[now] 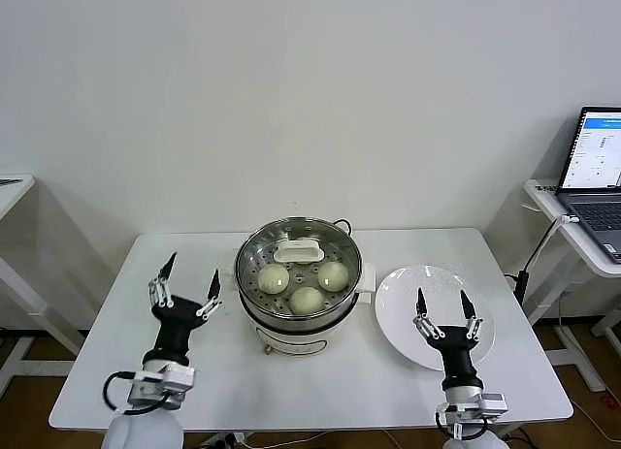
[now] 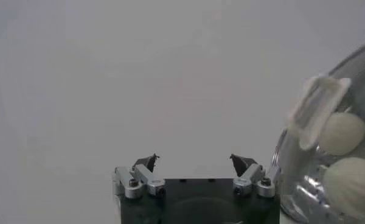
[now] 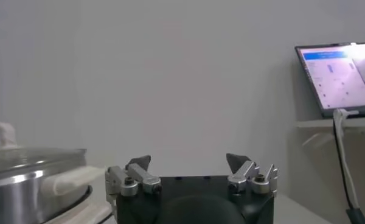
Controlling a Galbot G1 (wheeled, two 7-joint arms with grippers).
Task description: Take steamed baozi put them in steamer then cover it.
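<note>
The steamer [image 1: 254,304] stands at the table's middle with the cover [image 1: 254,247] on it, white handle [image 1: 298,251] on top. Through the glass I see three baozi [image 1: 274,278], [image 1: 333,275], [image 1: 307,300]; a fourth is mostly hidden under the handle. My left gripper [image 1: 190,281] is open and empty, left of the steamer. My right gripper [image 1: 443,305] is open and empty above the white plate [image 1: 398,299]. The left wrist view shows the covered steamer [image 2: 295,152] with baozi [image 2: 342,133] inside beside my left gripper [image 2: 194,161]. The right wrist view shows the steamer [image 3: 30,182] beside my right gripper [image 3: 188,163].
The empty white plate lies right of the steamer. A laptop [image 1: 594,176] sits on a side table at the right, also in the right wrist view [image 3: 340,76], with a cable [image 1: 532,260] hanging down. Another table edge [image 1: 12,192] is at the far left.
</note>
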